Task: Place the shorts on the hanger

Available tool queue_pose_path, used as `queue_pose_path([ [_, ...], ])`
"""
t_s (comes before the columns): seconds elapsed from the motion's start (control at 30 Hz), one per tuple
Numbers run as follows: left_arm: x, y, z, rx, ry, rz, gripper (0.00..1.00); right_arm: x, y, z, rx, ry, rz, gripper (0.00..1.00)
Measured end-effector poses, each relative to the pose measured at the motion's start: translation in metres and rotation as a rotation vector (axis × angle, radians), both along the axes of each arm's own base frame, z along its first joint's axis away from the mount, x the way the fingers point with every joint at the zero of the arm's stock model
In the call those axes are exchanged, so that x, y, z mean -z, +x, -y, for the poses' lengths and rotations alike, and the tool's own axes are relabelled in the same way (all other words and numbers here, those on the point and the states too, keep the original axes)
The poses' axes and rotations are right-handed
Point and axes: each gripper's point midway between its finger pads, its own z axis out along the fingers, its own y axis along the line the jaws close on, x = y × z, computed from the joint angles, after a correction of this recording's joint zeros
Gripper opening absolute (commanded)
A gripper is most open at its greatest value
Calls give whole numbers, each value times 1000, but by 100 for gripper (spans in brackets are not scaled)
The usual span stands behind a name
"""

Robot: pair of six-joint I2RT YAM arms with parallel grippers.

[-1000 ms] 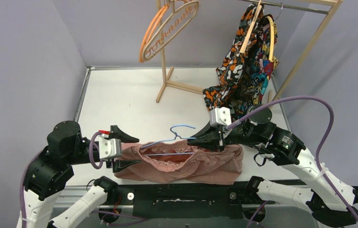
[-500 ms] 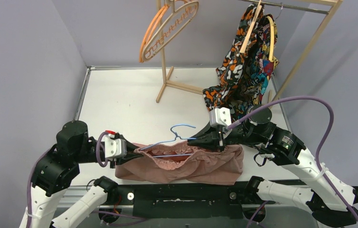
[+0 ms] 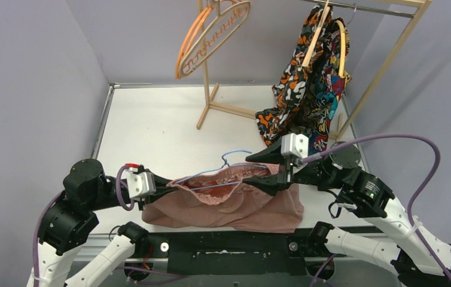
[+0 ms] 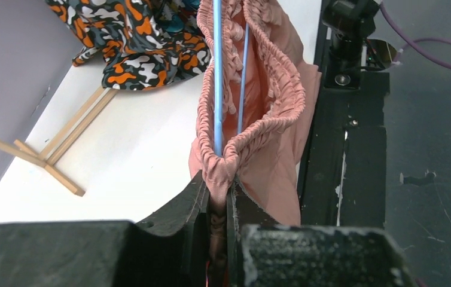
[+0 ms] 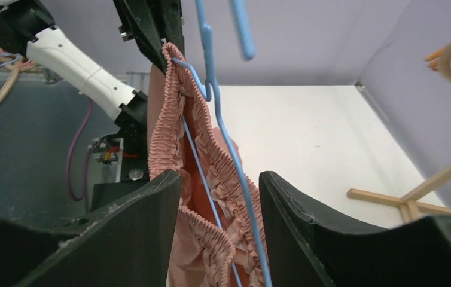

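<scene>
A: Top view: shorts [image 3: 235,206] sit at the near edge of the table [image 3: 151,131], waistband raised. Grip status?

B: Left wrist cam: left gripper [image 4: 218,194] clamps the waistband end, with the hanger [image 4: 218,78] wire running inside the band. Right wrist cam: right gripper [image 5: 220,203] is spread wide, band and hanger between its fingers. Contact unclear.

Table [image 3: 151,131] open behind stretched shorts [image 3: 229,206] — rack foot [image 3: 232,109], patterned garment [image 3: 301,101] crowd back right.

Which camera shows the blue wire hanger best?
Top external: it shows most of the hanger, hook included, inside the waistband of the shorts. Left wrist shows only two blue wires; right wrist, the hook and part of the frame.
</scene>
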Motion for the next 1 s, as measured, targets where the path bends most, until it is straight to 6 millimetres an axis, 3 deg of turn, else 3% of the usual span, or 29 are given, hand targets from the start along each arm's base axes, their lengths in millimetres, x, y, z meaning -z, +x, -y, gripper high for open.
queue_pose_path([
  [0.17, -1, 11, -1, -66, -6, -45, 0, -16, 2, 18, 91, 82, -4, 74],
  [0.33, 0, 25, -3, -151, -10, -87, 0, -34, -1, 33, 142, 162, -26, 99],
  [0.53, -17, 45, -17, -316, -51, -70, 0, -39, 7, 46, 237, 204, -81, 98],
  [0.8, -53, 84, -51, -617, -73, -21, 0, -43, 19, 67, 366, 247, -112, 98],
  [0.9, -72, 99, -60, -706, -69, -7, 0, -45, 22, 71, 395, 260, -115, 98],
  [1.0, -108, 112, -67, -777, -97, 22, 0, -45, 25, 74, 419, 261, -124, 98],
])
